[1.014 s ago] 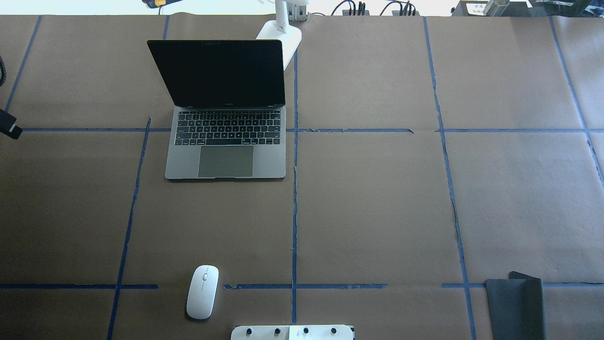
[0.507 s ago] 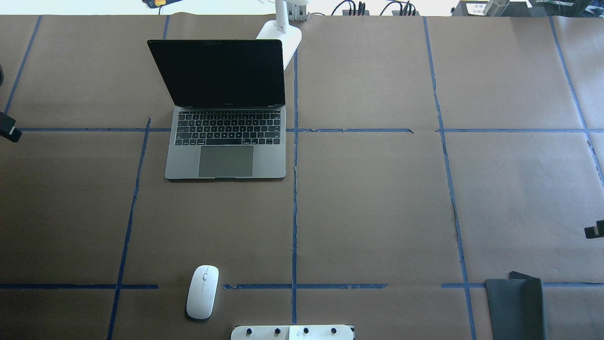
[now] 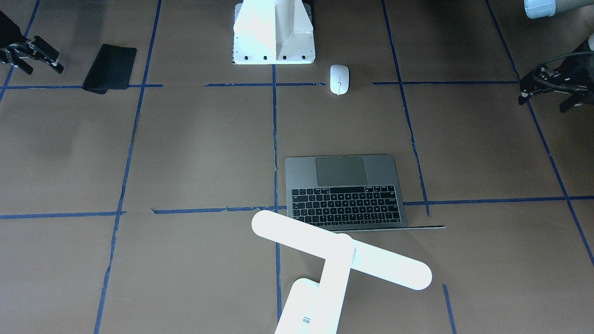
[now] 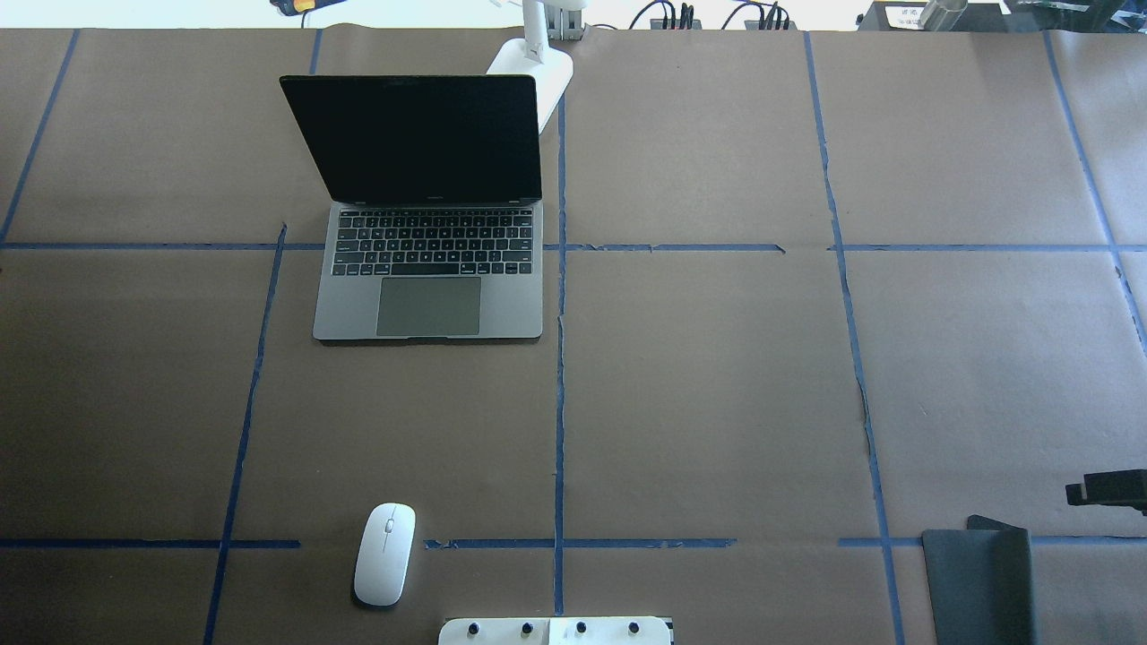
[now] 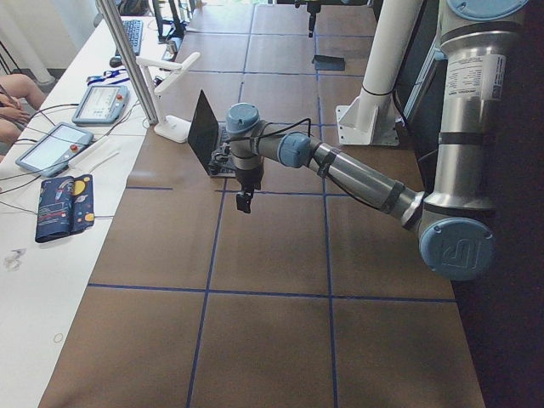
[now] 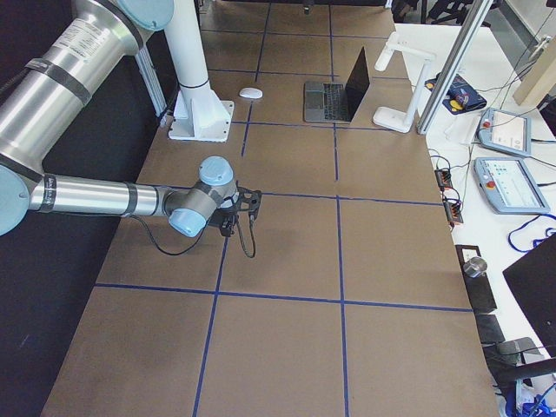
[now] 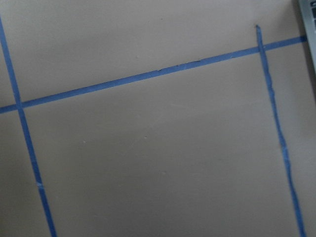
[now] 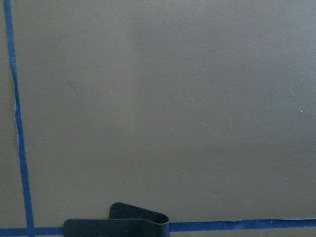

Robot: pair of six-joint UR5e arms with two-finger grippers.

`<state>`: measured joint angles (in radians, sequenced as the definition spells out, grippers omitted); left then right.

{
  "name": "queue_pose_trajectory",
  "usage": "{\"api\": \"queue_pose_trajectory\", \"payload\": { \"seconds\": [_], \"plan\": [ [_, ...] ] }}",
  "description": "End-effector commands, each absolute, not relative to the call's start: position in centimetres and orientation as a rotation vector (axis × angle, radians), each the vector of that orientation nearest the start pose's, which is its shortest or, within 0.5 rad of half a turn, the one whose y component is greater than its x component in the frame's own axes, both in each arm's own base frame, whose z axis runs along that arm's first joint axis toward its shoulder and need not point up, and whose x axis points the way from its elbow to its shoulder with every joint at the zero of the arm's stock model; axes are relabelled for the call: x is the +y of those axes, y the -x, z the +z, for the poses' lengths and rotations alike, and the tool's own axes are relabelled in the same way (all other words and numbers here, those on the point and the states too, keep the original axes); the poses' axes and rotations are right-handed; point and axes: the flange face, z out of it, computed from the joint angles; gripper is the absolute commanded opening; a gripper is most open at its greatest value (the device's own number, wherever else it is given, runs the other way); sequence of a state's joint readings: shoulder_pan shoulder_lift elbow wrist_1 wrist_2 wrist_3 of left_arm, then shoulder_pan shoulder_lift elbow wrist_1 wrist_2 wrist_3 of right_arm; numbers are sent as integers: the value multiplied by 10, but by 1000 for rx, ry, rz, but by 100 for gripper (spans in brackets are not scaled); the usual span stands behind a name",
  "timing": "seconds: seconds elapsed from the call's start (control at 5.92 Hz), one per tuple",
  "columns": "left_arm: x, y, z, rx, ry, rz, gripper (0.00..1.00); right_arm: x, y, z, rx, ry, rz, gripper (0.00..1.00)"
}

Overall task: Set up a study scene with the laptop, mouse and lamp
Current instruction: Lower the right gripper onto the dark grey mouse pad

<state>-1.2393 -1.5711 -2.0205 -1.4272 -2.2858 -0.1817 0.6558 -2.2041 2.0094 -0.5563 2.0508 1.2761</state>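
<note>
The laptop (image 4: 428,296) stands open on the left half of the table, its dark screen upright. Just behind its right corner is the white lamp (image 3: 341,250), whose bar head hangs over the laptop's back edge. Near the robot's base lies the white mouse (image 4: 385,554), apart from everything else. My right gripper (image 3: 41,69) hovers open and empty at the right edge of the overhead view, just beyond the black mat (image 4: 981,582). Far out to the left of the laptop, my left gripper (image 3: 543,101) is also open with nothing in it.
The white bolted pedestal (image 3: 274,32) stands at the robot's base. Blue tape lines grid the brown paper table. Tablets, a patterned pouch and cables lie on the white bench beyond the far edge (image 5: 68,144).
My left gripper has slid out of the overhead view past the left edge. My right gripper has entered at the right edge and moved nearer to the mat.
</note>
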Motion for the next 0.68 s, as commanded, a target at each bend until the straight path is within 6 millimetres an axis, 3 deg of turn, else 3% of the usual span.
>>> {"api": "queue_pose_trajectory", "payload": {
  "seconds": [0.0, 0.17, 0.34, 0.51],
  "plan": [
    [-467, -87, 456, 766, -111, 253, 100, -206, 202, 584, -879, 25, 165, 97],
    [-467, -87, 456, 766, -112, 254, 100, -184, 235, 583, -881, -5, 189, 97],
    [-466, -86, 456, 766, -112, 254, 100, -178, 239, 584, -885, 1, 170, 95],
    [-466, -86, 454, 767, -115, 253, 100, -175, 241, 592, -871, 7, 160, 86]
  ]
}}
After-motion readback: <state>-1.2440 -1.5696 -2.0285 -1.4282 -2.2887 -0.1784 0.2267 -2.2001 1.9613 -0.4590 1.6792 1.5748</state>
